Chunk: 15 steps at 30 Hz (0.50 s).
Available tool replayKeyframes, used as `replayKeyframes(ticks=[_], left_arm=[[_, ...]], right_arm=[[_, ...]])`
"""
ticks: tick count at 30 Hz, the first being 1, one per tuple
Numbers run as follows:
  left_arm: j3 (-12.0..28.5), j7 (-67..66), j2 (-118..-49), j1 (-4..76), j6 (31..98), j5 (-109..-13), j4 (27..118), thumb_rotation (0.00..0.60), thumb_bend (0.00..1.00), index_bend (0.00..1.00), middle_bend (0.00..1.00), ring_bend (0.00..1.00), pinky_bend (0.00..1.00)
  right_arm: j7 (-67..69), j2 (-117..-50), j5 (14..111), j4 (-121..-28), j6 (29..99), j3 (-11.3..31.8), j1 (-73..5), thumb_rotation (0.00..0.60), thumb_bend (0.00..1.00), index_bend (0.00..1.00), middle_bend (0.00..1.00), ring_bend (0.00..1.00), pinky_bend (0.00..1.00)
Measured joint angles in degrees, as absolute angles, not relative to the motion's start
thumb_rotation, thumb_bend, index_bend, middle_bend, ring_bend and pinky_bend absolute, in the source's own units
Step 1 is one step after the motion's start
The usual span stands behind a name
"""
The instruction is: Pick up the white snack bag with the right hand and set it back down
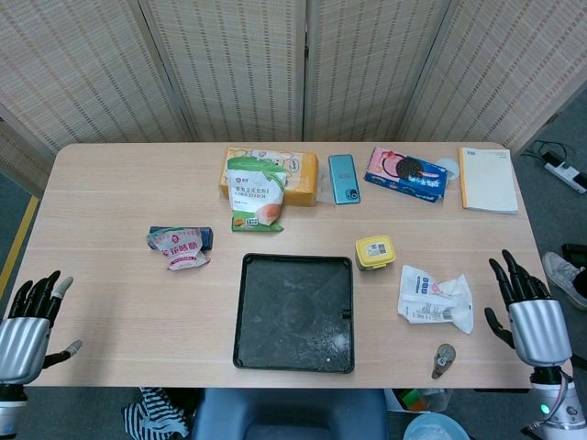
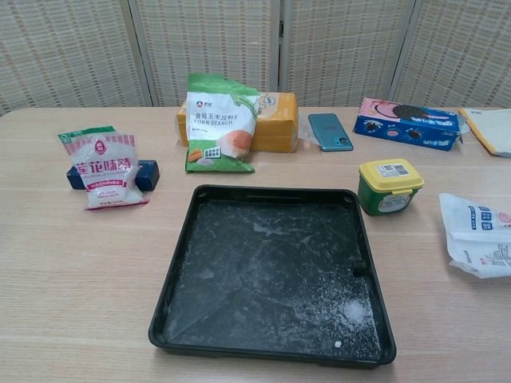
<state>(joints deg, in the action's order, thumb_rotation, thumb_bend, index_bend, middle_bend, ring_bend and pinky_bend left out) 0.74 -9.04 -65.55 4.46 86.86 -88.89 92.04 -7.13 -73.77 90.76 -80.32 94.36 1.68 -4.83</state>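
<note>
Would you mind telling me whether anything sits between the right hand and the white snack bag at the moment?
Nothing visible does. The right hand hovers open just right of the white snack bag, with only bare table between them. The small round object lies nearer the front edge, off that line.

White snack bag point(image 1: 434, 299) (blue print), black tray point(image 1: 293, 313), yellow-lidded tub point(image 1: 375, 251).

woven folding screen point(image 1: 303, 64) behind wooden table point(image 1: 110, 192); grey floor point(image 1: 559, 119).
</note>
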Motion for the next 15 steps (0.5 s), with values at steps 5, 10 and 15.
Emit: replayKeyframes(ticks=[5,10,15], left_arm=[[0.67,-8.49,-65.40,4.47,86.94,-89.21,92.11,0.600,0.15,0.00,0.00,0.08,0.03],[0.26,-8.00,-65.29,4.50,86.94,-90.16,91.91,0.600,0.14,0.00,0.00,0.06,0.03],[0.16,-6.79,-65.58,4.52,87.89,-91.51,90.65,0.600,0.14,0.00,0.00,0.05,0.03]], right_arm=[[-5.48,-76.36,90.06,-76.16,94.51,0.78,-2.35,0.600,0.37,0.00,0.00,0.00,0.01],[-5.30,-77.21,89.38,-75.17,91.14,0.10,-2.83,0.600,0.37,0.00,0.00,0.00,0.00],[-1.88,-76.63,89.16,-75.20,87.22,-0.17,-3.73,0.600,0.37,0.00,0.00,0.00,0.00]])
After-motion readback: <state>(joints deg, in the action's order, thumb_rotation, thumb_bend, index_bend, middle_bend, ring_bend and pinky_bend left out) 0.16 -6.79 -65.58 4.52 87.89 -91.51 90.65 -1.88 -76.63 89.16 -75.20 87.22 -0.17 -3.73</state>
